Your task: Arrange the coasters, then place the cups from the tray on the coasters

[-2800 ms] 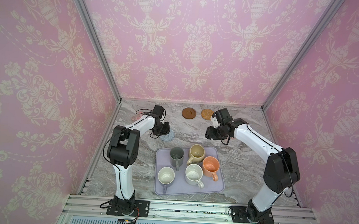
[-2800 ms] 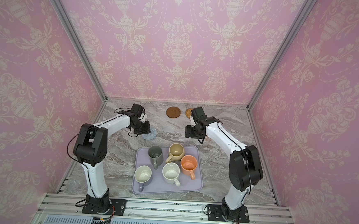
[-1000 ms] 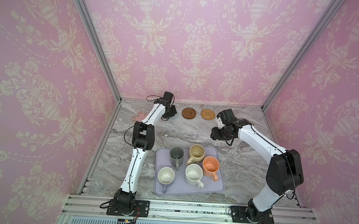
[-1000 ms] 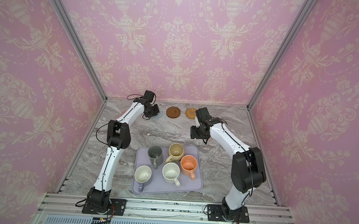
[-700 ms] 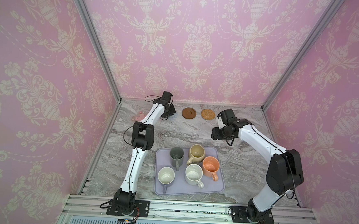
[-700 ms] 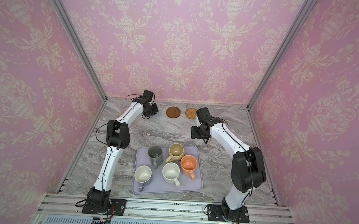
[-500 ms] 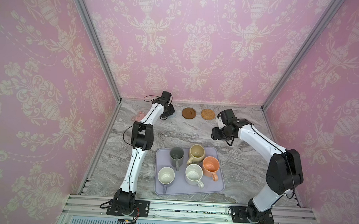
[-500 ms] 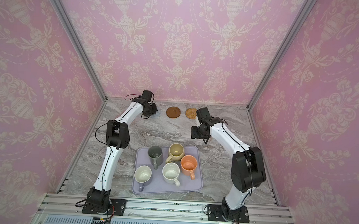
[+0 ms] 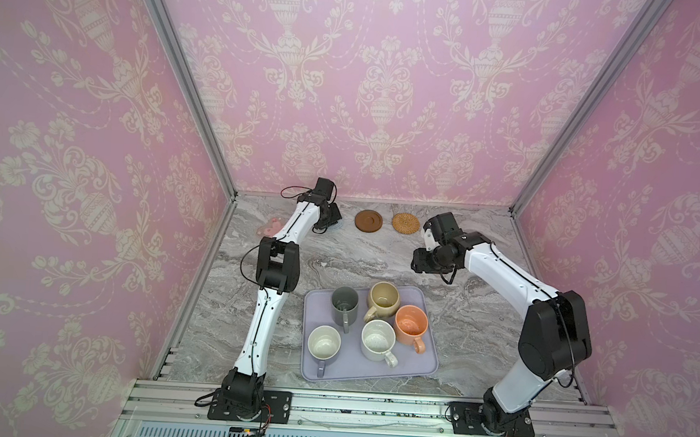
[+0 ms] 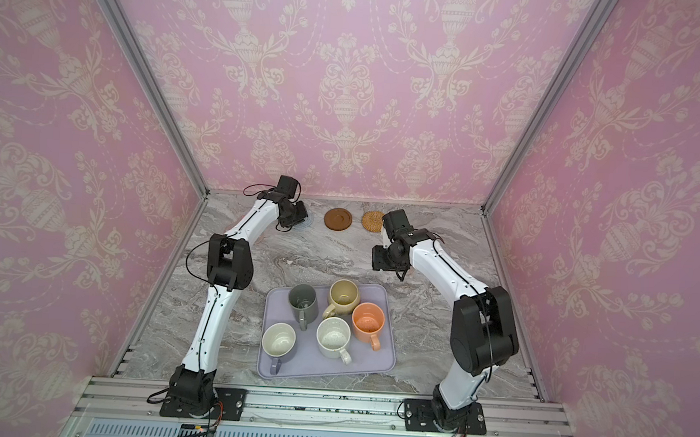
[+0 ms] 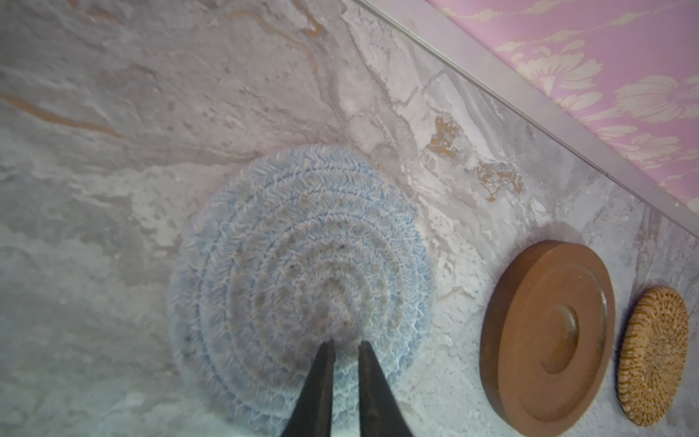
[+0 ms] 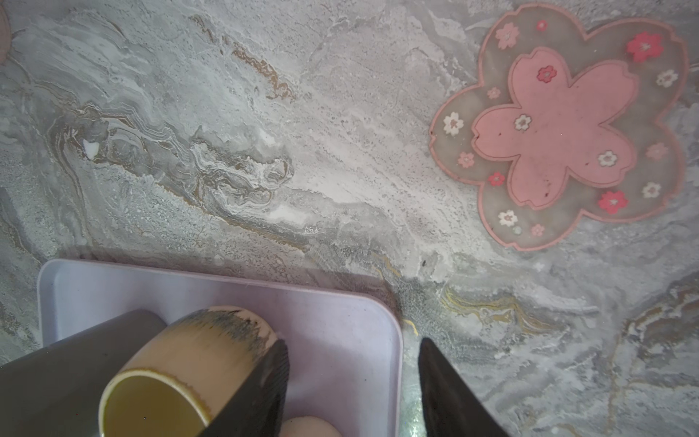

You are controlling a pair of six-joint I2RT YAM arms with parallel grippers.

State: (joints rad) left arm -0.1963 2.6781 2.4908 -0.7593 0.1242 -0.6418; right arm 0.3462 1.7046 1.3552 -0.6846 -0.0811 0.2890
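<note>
Carried from beside the tray point(image 9: 372, 370), whose five cups point(image 9: 378, 340) wait beside the right gripper point(image 12: 351, 353) with jaws parted and empty, the blue coaster point(image 11: 299, 265) now lies flat under the left gripper point(image 11: 346, 342), tips nearly clenched, brown disc point(image 11: 544, 340) alongside: release fully, then lift straight up so it doesn't drag.

Marble tabletop point(image 9: 379, 263): tray point(image 9: 424, 367) lower centre. Blue coaster point(image 11: 299, 265), brown disc coaster point(image 9: 368, 220) and rattan coaster point(image 9: 405, 223) in a row, upper centre. Pink flower coaster point(image 9: 271, 226) upper left.

Same build, left arm point(image 9: 262, 326) and right arm point(image 9: 503, 274): white link shells, bulky black joint housings, screwed black base plates point(image 9: 276, 414) on aluminium rail point(image 9: 370, 406). Thin black cables point(image 9: 241, 263) loop off joints. Black tapered fingers point(image 11: 317, 389) on left pincer point(image 11: 346, 346), right pincer point(image 12: 351, 348).
</note>
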